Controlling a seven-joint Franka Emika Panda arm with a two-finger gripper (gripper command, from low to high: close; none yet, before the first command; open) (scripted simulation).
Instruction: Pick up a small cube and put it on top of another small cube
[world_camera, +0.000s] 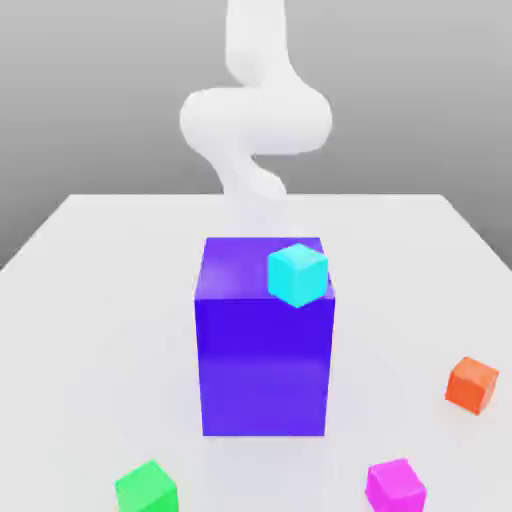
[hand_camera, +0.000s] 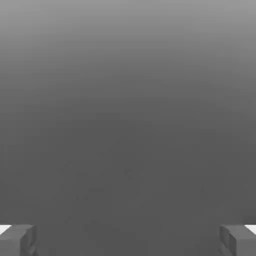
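Exterior view has the small magenta-pink cube (world_camera: 395, 486) sitting on the table (world_camera: 90, 300) right at the near edge, toward the exterior view's right corner. The small green cube (world_camera: 147, 489) is along that same near edge but well apart from it, over toward the exterior view's left. Between them and a bit further back stands the big blue-violet block (world_camera: 264, 350) with a cyan cube (world_camera: 298, 274) resting on its top, near one corner. An orange cube (world_camera: 472, 385) sits close to the table's right edge. The white arm (world_camera: 255, 110) rises behind the block. In the hand view the fingers (hand_camera: 17, 239) are spread wide — nothing between them.
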